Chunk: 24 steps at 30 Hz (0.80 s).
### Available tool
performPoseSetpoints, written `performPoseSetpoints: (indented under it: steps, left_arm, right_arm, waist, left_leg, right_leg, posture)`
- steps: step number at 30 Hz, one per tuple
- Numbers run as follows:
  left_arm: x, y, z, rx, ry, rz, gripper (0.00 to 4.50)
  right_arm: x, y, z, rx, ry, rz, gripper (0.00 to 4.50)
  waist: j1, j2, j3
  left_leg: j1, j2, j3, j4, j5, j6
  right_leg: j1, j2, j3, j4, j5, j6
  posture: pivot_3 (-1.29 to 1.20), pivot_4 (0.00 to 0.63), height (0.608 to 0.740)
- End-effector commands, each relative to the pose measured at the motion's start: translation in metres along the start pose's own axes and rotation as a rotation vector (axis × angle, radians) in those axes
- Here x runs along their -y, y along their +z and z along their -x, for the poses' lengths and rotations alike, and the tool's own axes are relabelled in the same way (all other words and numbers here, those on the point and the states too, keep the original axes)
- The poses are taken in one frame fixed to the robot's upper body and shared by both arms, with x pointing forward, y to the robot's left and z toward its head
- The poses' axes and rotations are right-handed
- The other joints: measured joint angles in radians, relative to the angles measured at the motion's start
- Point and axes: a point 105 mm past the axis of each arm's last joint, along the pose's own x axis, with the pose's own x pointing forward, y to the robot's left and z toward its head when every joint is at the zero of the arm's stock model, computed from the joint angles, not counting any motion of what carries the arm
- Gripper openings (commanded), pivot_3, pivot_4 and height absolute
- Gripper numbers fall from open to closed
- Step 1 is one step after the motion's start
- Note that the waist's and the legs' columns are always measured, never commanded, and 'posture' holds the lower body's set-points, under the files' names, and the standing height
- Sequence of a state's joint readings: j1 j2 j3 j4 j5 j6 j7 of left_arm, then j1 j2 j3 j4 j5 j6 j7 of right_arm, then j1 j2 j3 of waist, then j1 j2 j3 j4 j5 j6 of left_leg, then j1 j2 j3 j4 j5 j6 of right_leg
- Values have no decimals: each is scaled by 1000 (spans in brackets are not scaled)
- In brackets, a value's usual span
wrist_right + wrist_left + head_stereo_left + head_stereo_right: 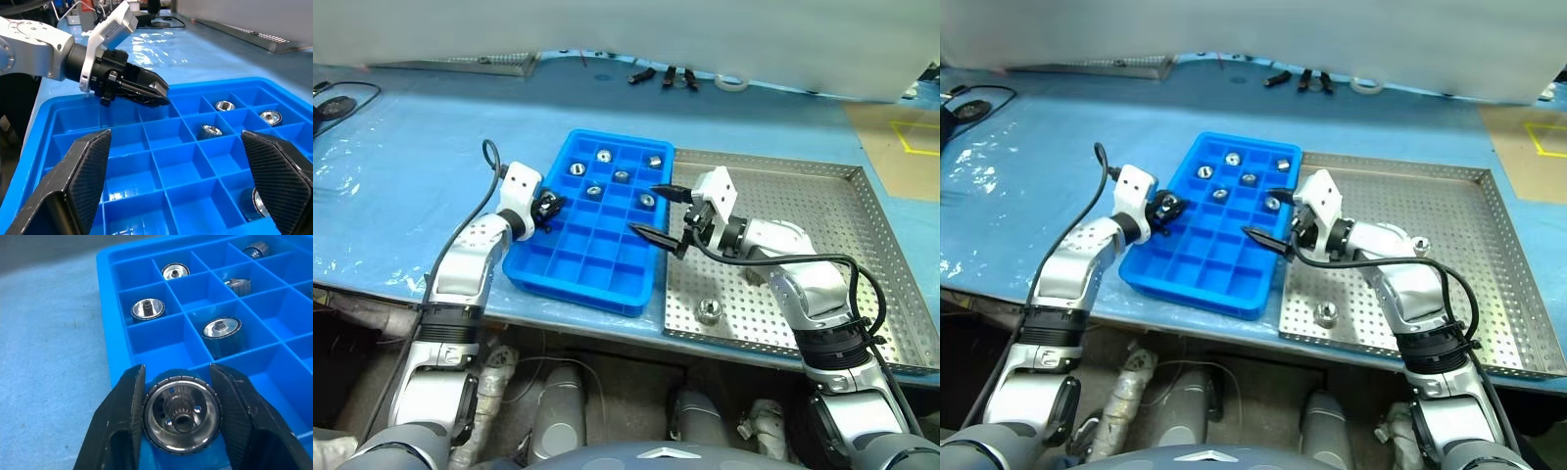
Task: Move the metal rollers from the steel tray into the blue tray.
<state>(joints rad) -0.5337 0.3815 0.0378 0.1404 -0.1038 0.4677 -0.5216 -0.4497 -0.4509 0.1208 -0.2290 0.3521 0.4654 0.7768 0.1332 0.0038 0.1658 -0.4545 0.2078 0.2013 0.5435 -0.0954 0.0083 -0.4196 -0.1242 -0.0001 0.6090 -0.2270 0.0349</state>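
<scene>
rollers (622, 176): six already in blue tray (558, 269) cells; one clamped in left gripper (180, 418) above the tray's left rim; two left on steel tray (862, 245) beside it. right gripper (656, 211) spread wide, empty, over the blue tray's right edge.

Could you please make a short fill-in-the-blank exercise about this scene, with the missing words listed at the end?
1. The left gripper holds a metal ____ between its fingers.
2. The right gripper has its fingers wide ____ and holds nothing.
3. The left gripper hovers over the ____ tray, which has a grid of compartments.
4. Two rollers still lie on the perforated ____ tray.

Missing words: roller; open; blue; steel
</scene>
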Motion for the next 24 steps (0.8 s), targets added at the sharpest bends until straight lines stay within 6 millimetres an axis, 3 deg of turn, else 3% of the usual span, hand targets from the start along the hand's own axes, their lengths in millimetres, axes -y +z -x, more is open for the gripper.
performPoseSetpoints:
  steps: [1,5,10,14,18,24]
  left_arm:
    - [-3,0,1,-13,-6,-19,2697]
    - [-2,10,-1,11,-31,-37,3983]
    - [5,31,-5,75,-97,-36,3983]
    - [22,58,-13,147,-202,-44,3983]
    - [55,87,-38,210,-340,-60,3983]
    - [109,100,-66,225,-568,-99,3983]
  right_arm:
    - [2,15,5,46,-28,49,4500]
    - [2,14,6,46,-41,49,4500]
    - [4,13,9,48,-68,49,4500]
    - [6,14,15,50,-110,49,4500]
    - [15,14,37,40,-224,53,4500]
    - [15,11,67,7,-362,59,4500]
  waist:
    - [-1,0,0]
    - [-6,0,0]
    - [-6,0,0]
    - [-7,0,0]
    - [-3,0,0]
    - [-35,0,0]
  left_leg:
    - [0,0,0,0,0,0]
    - [1,0,0,1,0,0]
    - [1,0,0,1,0,-1]
    - [0,0,0,1,0,0]
    - [0,-1,0,2,0,0]
    - [1,-1,1,3,0,1]
  right_leg:
    - [0,0,0,0,0,0]
    - [1,0,0,2,0,0]
    - [1,0,0,2,0,0]
    - [0,0,0,1,0,0]
    - [1,-1,0,2,0,0]
    - [1,-1,2,1,0,0]
  posture:
    - [106,150,740]
    - [89,150,740]
    - [52,150,740]
    - [-1,150,740]
    - [-91,150,740]
    - [-255,150,740]
